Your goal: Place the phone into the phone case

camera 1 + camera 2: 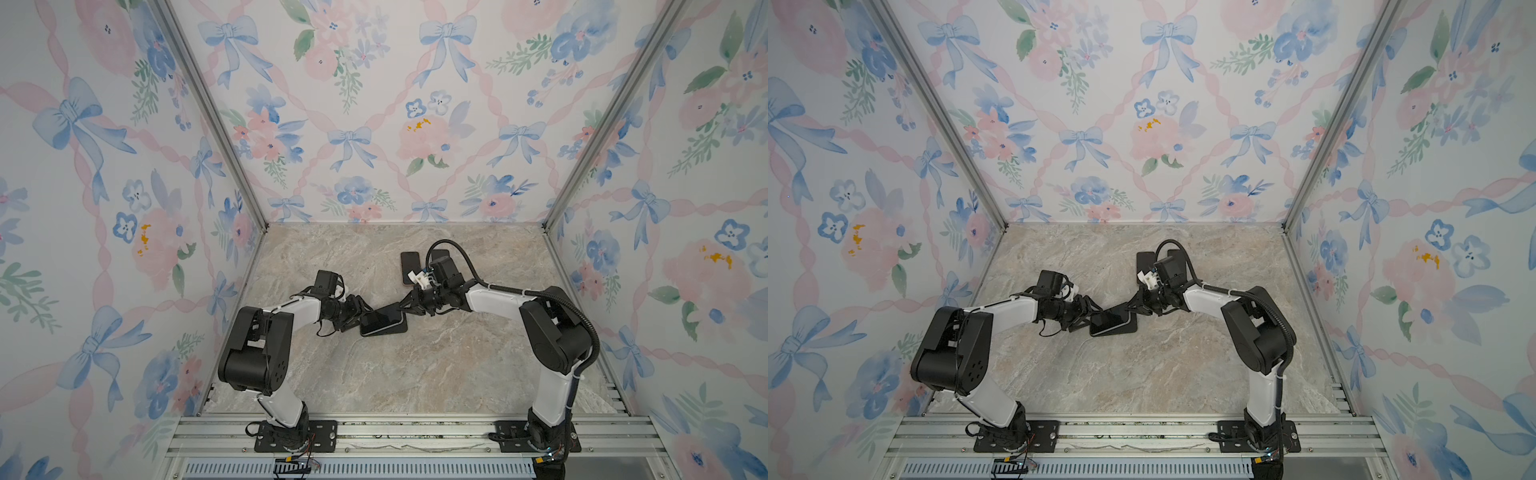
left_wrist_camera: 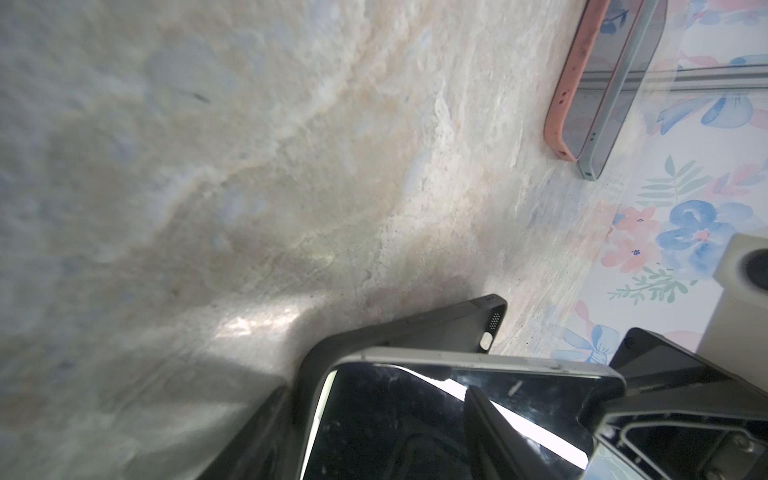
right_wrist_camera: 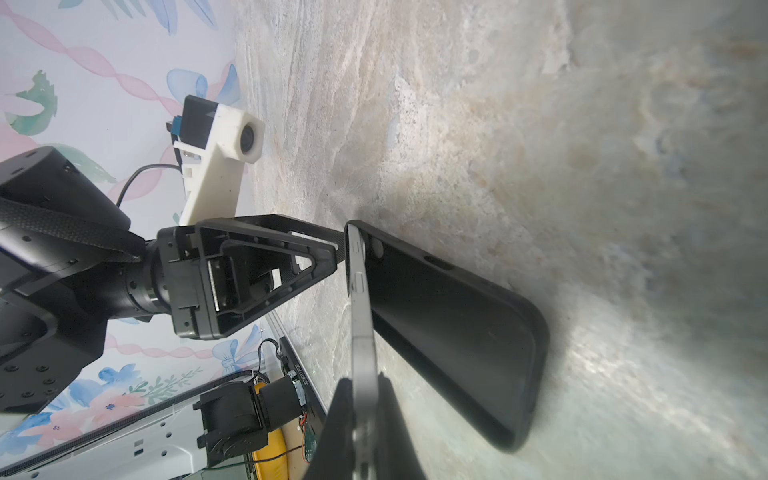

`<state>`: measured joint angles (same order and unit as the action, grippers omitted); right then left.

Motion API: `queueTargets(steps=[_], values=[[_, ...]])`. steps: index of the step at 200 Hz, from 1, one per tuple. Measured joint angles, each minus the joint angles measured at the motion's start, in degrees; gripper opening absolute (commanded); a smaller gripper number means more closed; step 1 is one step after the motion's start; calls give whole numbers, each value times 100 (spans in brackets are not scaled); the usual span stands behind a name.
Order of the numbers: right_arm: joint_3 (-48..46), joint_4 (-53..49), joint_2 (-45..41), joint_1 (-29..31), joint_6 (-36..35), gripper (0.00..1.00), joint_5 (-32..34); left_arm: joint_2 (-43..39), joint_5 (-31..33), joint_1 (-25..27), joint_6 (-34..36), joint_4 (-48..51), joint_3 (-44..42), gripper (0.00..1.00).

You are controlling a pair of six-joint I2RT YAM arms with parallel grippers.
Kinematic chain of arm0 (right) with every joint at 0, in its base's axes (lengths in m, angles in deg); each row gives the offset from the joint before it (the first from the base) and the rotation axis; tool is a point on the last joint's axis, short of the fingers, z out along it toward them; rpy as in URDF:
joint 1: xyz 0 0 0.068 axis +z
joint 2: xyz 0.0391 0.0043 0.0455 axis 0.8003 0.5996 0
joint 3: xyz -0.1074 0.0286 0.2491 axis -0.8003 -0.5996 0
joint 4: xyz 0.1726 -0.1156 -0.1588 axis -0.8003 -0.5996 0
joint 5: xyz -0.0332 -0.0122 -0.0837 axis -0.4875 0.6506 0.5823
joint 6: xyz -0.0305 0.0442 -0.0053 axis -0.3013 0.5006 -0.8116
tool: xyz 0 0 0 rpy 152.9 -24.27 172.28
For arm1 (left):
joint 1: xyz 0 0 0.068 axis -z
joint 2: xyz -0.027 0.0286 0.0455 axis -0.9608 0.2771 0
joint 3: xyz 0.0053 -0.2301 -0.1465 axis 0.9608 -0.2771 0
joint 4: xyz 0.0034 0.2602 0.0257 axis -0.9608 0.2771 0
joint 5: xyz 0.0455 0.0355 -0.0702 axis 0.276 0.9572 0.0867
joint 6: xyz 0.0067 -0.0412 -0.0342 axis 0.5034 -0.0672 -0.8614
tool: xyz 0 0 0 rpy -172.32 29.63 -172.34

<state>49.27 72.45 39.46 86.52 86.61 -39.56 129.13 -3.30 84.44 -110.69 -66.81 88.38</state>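
One end of the phone meets the phone case lying on the desk, the other end raised in the clenched right tool; the left tool straddles the joined end, grip undeterminable; full seating remains.

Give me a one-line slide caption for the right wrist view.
Right gripper pinches the phone edge-on, tilted over the black case on the marble table.

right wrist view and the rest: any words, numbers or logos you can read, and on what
White printed code on the black base plate: too small and tilted to read.
Phone, black case, pink case: no lettering visible.
Nothing else readable in any view.
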Motion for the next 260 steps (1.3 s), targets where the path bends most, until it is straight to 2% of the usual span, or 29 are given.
queueTargets(steps=[211,260], values=[[0,260,389,-70,-76,0,13,-184,603,262,-203,7,-46,67],[0,195,424,-70,-184,6,105,-208,686,299,-260,4,-55,67]])
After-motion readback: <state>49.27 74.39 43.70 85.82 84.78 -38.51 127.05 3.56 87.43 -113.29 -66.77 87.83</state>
